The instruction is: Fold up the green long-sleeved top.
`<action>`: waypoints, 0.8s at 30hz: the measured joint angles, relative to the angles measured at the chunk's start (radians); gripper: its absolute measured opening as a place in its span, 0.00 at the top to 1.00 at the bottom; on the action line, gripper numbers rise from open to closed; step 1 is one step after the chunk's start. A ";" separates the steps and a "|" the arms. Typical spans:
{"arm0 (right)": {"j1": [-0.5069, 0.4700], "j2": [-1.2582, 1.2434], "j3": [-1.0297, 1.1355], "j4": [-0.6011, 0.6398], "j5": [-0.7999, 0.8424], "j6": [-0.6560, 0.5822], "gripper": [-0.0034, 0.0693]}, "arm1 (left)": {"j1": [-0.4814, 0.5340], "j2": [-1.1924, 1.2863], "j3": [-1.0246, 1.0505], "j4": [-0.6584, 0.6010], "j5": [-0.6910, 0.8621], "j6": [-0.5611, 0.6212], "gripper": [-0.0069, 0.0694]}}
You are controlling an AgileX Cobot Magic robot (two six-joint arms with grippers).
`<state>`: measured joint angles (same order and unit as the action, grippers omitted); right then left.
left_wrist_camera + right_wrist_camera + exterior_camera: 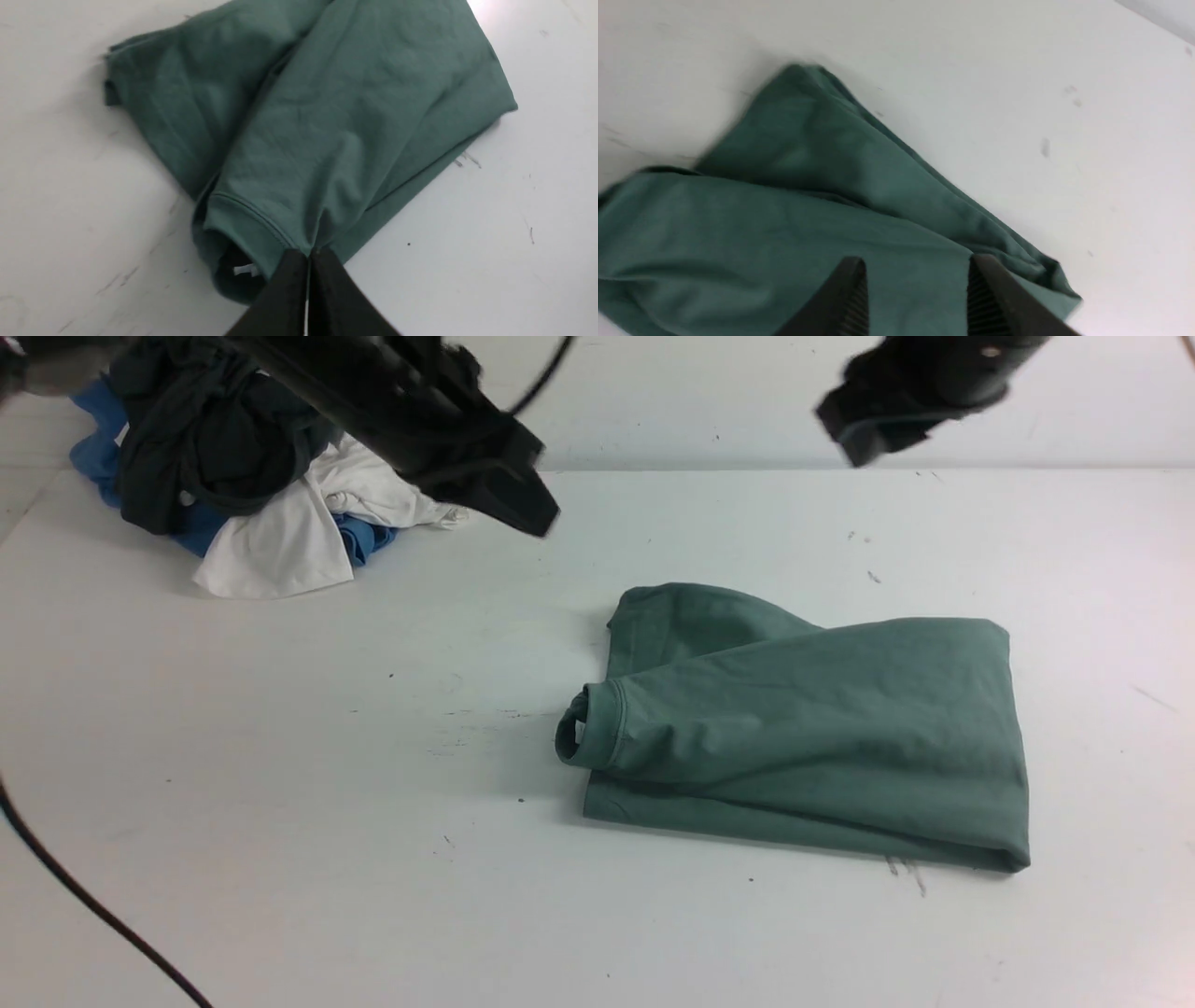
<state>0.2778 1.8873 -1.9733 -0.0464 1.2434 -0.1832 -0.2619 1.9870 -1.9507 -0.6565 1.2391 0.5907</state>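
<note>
my left gripper (309, 254) is pinching together, empty, hovering above the counter (280, 756) | my right gripper (916, 261) is hanging apart, empty | green long-sleeved top (812, 728) is lying folded right of centre | clothes pile (243, 476) is sitting far left

Top (822, 737) lies folded flat on the desk (280, 756), right of centre and toward the near side, its neck opening (581, 733) at the left edge and the folded edge at the right. Pile of clothes (243, 485) sits at the far left corner, well apart from the top, and a cable (84, 896) crosses the near left corner. Left fingers (523, 504) hang above the desk just right of the pile, and right fingers (864, 439) hang high over the far right, behind the top; neither touches it.
</note>
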 joint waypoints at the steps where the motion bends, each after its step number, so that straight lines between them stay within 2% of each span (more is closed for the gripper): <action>1: -0.030 -0.002 0.024 0.006 0.000 0.004 0.68 | -0.031 0.018 0.001 0.013 -0.013 0.006 0.92; 4: -0.126 -0.003 0.165 0.086 -0.063 0.008 0.85 | -0.133 0.087 0.001 0.103 -0.133 0.013 0.92; 6: -0.182 0.020 0.276 0.184 -0.206 -0.012 0.94 | -0.189 0.151 0.001 0.182 -0.262 0.007 0.92; 7: -0.191 0.035 0.306 0.214 -0.254 -0.020 0.95 | -0.201 0.175 0.001 0.208 -0.298 -0.003 0.92; 10: -0.199 0.118 0.375 0.278 -0.371 -0.058 0.97 | -0.215 0.258 0.001 0.270 -0.381 -0.055 0.92; 13: -0.196 0.224 0.392 0.297 -0.423 -0.073 0.97 | -0.209 0.327 0.001 0.296 -0.393 -0.106 0.92; 16: -0.191 0.279 0.387 0.312 -0.454 -0.076 0.97 | -0.192 0.368 -0.004 0.289 -0.375 -0.145 0.92; 24: -0.160 0.307 0.344 0.314 -0.485 -0.089 0.97 | -0.147 0.377 -0.014 0.247 -0.280 -0.161 0.92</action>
<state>0.1174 2.1940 -1.6295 0.2678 0.7587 -0.2721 -0.4093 2.3644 -1.9642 -0.4091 0.9590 0.4299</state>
